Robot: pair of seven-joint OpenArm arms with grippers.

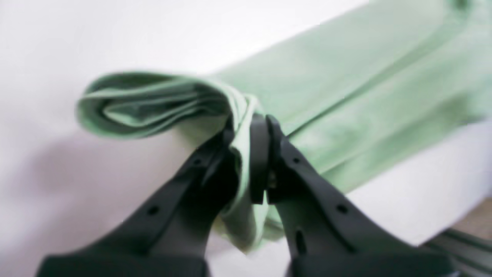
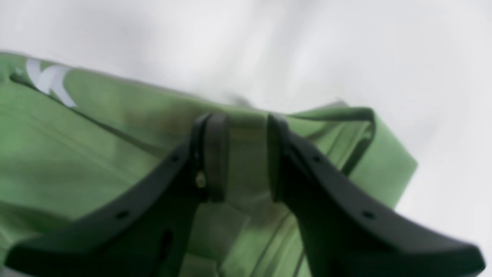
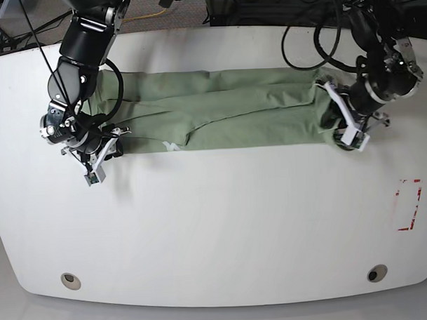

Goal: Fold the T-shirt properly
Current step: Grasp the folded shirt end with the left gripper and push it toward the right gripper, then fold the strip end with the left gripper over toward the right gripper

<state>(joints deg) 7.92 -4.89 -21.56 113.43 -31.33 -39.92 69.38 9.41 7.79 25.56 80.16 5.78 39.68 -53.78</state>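
White tabletop (image 3: 216,230), rounded corners, cables crowding the far edge. One T-shirt (image 3: 219,114), pale green, lies as a long wrinkled band, small white mark near one end. Two pincers: left pincer (image 1: 250,127) clenched on bunched cloth, right pincer (image 2: 242,154) part open and empty above the opposite folded edge.

Both wrist views are blurred; the pale sage-green cotton T-shirt (image 1: 346,88) runs off their edges.
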